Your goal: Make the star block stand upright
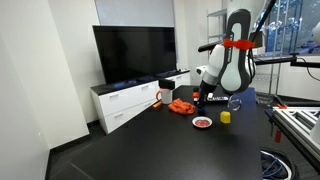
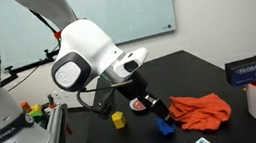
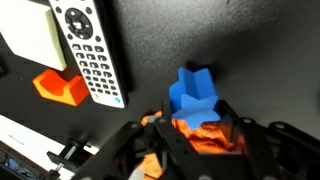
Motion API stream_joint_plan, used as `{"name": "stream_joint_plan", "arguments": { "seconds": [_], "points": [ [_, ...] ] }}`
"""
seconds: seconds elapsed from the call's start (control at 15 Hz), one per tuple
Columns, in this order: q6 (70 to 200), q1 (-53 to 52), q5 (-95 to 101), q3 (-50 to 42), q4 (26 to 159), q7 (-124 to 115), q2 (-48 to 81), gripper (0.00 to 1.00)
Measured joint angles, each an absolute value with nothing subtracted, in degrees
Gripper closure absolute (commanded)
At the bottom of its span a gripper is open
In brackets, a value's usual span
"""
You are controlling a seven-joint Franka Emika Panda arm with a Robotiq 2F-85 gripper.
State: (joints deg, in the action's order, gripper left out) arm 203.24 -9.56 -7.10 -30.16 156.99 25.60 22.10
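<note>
Tool (image 2: 156, 110) open or closed unclear, wrist view crops it | star block (image 3: 198, 95) right at it, held or not unclear

From the wrist view, the lower part of the blue star block (image 3: 197, 92) sat in plain view between the tool's fingers, but its grip couldn't be judged. The remote (image 3: 92, 50) ran off the top edge.

Black table (image 1: 130, 150): cloth (image 2: 199, 110), remote (image 3: 92, 50)
</note>
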Motion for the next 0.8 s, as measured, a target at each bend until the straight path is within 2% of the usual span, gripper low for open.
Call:
{"name": "stream_joint_plan", "arguments": {
  "seconds": [0.53, 0.8],
  "points": [
    [201.23, -18.64, -6.5, -47.57, 153.07, 39.01, 17.1, 0.77],
    [201.75, -20.32, -3.78, -50.36, 152.31, 40.72, 16.41, 0.77]
  ]
}}
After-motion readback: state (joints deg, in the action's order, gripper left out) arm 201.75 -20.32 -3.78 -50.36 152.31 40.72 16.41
